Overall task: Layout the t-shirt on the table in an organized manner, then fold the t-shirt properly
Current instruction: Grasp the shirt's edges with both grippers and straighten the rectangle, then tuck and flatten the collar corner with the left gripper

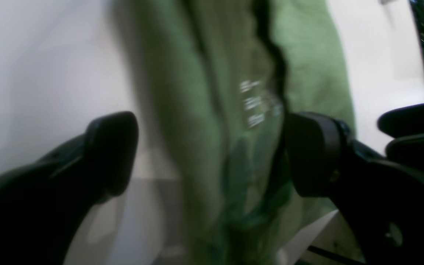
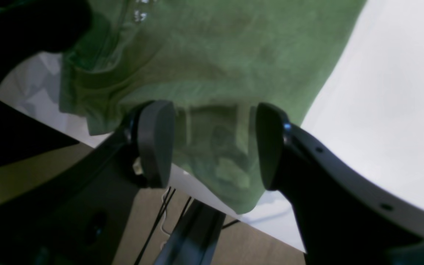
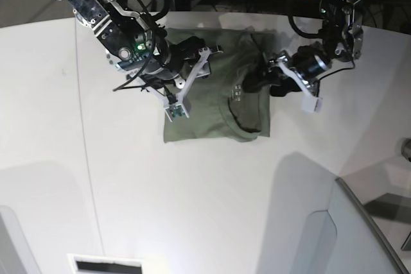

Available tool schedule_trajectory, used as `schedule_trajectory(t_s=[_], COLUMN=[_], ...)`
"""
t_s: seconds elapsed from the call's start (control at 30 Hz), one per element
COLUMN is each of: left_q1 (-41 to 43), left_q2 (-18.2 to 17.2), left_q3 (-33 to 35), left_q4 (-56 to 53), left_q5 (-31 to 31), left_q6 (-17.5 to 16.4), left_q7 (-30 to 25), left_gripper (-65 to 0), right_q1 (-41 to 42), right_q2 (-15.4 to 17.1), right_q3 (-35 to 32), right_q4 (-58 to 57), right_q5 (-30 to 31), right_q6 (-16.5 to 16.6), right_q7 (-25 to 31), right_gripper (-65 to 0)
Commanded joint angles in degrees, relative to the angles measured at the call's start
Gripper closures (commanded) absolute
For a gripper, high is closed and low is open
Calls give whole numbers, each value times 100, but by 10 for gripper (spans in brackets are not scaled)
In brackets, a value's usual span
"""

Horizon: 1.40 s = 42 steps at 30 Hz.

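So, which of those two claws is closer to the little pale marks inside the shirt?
The left gripper: the pale marks show between its open fingers, whereas the right gripper hovers over plain green cloth.

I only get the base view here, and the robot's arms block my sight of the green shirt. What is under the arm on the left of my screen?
Observer: The right wrist view shows the right gripper open above the t-shirt.

Operator: Does the shirt stay on the table up there?

Observer: Its corner tapers to a point just short of the edge of the table, with brown floor beyond.

Operator: And the other hand?

Observer: In the left wrist view, the left gripper is open, with folded shirt cloth between its fingers.
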Motion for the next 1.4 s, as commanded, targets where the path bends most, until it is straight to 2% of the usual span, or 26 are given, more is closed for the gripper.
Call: schedule_trajectory(t_s=[0.0, 0.13, 0.23, 0.3, 0.4, 0.53, 0.6, 0.73, 0.8, 0.9, 0.97, 1.07, 1.2, 1.37], left_q1=[0, -9, -9, -9, -70, -220, -343, -422, -431, -387, -352, -404, -492, -844], left_q2=[29, 91, 91, 91, 82, 82, 56, 73, 82, 82, 56, -15, -32, -164], left_q3=[92, 277, 312, 285, 285, 321, 329, 329, 321, 329, 329, 329, 365, 1463], left_q4=[-34, -272, -474, -562, -623, -746, -790, -755, -694, -412, -219, 27, 599, 722], left_q5=[116, 116, 116, 116, 116, 116, 134, 741, 1031, 1294, 1391, 1637, 2341, 3387], left_q6=[49, 49, 49, 49, 49, 49, 49, 49, 49, 49, 49, 49, 49, 49], left_q7=[167, -193, -229, -229, -237, -237, -229, -202, -202, -185, -176, 202, 440, 431], left_gripper=[-601, -599, -596, -550, -387, -104, 0, 0, 0, 0, 0, 0, 0, 0], right_q1=[25, 7, -1, -1, -1, -63, -98, -151, -248, -406, -546, -652, -687, -757], right_q2=[-16, -16, -16, -7, -7, -7, -7, 98, 125, 345, 362, 309, 318, 345], right_q3=[14, -3, 14, 14, 14, 23, 23, 23, 32, 155, 401, 937, 1298, 1359], right_q4=[100, 92, 92, 92, 92, 92, 92, 100, 180, 391, 470, 461, 470, 452], right_q5=[-2, -2, -2, -2, -2, -2, -2, 7, 7, 34, 34, 34, 34, 34], right_q6=[19, 19, 19, 19, 19, 19, 19, 19, 19, 19, 19, 19, 19, 19], right_q7=[59, 59, 33, 33, 50, 59, 68, 147, 464, 982, 1220, 1281, 1281, 1281], right_gripper=[-327, -327, -327, -327, -327, -327, -327, -327, -327, -327, -327, -327, -327, -327])
